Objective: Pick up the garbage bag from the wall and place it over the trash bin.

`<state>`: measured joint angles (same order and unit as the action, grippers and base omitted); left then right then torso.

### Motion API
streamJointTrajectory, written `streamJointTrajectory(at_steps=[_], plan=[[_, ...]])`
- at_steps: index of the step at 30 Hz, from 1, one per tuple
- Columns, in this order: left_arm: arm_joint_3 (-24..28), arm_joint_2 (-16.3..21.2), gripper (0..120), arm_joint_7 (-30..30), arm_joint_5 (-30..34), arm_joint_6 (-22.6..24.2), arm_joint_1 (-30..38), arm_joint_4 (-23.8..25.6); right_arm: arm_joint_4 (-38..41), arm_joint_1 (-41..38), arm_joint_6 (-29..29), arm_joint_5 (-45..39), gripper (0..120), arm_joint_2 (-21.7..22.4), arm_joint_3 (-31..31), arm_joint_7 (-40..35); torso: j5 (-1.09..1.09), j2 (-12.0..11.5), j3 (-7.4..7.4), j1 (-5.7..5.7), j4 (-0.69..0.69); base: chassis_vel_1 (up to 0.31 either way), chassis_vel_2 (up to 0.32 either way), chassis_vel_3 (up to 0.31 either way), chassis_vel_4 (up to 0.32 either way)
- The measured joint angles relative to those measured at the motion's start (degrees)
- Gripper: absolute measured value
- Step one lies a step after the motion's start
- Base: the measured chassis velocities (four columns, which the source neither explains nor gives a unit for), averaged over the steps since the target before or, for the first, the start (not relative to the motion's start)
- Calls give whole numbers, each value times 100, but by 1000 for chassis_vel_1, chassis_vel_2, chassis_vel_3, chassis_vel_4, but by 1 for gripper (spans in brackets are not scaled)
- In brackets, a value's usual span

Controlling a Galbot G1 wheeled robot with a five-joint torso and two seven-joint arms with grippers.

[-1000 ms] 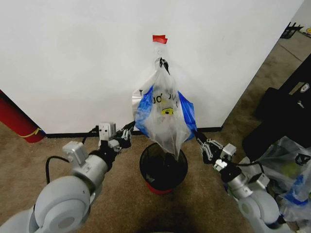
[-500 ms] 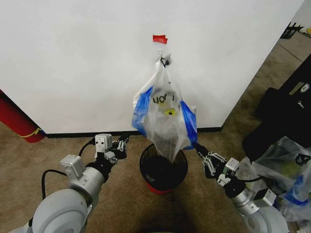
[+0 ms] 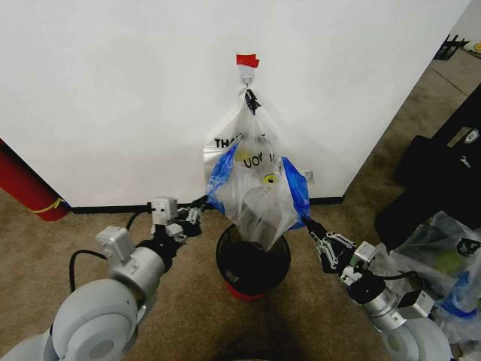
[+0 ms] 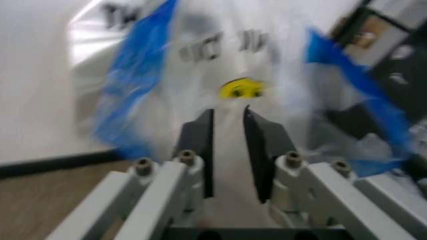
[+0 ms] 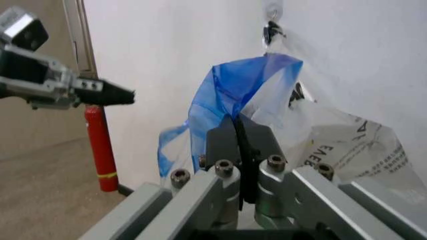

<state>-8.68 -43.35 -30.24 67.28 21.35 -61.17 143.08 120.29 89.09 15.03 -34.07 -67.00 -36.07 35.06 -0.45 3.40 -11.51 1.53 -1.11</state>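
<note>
The garbage bag (image 3: 259,188), translucent with blue patches and a yellow smiley, hangs from a small hook (image 3: 246,75) on the white wall (image 3: 113,90), under a red tape strip (image 3: 246,60). Its lower end dangles into the black mesh trash bin (image 3: 252,265) with a red base. My right gripper (image 3: 307,221) is at the bag's lower right blue corner; in the right wrist view it (image 5: 238,120) is shut on the blue plastic (image 5: 227,95). My left gripper (image 3: 201,204) sits by the bag's left blue edge, open (image 4: 228,112), with the bag (image 4: 240,90) ahead of it.
A whiter lettered bag (image 3: 222,144) hangs behind the garbage bag. A red cylinder (image 3: 26,188) leans at the left wall. Bulging clear-and-blue bags (image 3: 451,263) and black gear (image 3: 443,165) crowd the right. Brown carpet lies in front of the bin.
The left gripper rose back toward the bag's left edge after dropping away. The bag shifted and now spreads wider and lower. The right gripper stays at the right corner.
</note>
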Motion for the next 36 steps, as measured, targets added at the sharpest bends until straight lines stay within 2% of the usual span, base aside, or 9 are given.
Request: streamJointTrajectory(at_steps=[3,9,14,20,22,27,29,33,36], plan=[[224,9,36,126,-52,16,326,-233,35,-7,-36,-25,0,11,-36,-13,-1,0,0,0,0,0,0,0,0],[417,37,57,218,-712,-5,426,-630,40,16,-44,-53,0,16,-98,-2,-1,0,0,0,1,0,0,0,0],[549,9,74,205,-811,58,544,-867,36,2,-48,-53,0,16,-102,7,0,0,0,0,2,0,0,0,0],[869,-121,98,130,-997,104,961,-1486,53,-2,-79,-76,0,15,-127,7,-1,0,-1,0,0,0,0,0,0],[894,-133,98,109,-1043,105,1001,-1575,60,0,-83,-83,0,18,-130,6,-1,0,0,0,1,0,0,0,0],[906,-110,78,-11,-1149,-59,1032,-1799,73,-4,-103,-124,0,28,-158,-5,-1,0,0,0,1,0,0,0,0],[890,-104,75,-14,-1141,-76,1021,-1800,71,-10,-105,-128,0,30,-158,-6,-1,0,0,0,1,0,0,0,0],[871,-114,55,-32,-1040,-118,1012,-1767,42,-79,-119,-129,0,35,-114,-36,-1,0,0,0,1,0,0,0,0],[871,-116,50,-31,-1007,-140,1014,-1757,37,-98,-125,-129,0,36,-101,-52,-1,0,0,0,1,0,0,0,0]])
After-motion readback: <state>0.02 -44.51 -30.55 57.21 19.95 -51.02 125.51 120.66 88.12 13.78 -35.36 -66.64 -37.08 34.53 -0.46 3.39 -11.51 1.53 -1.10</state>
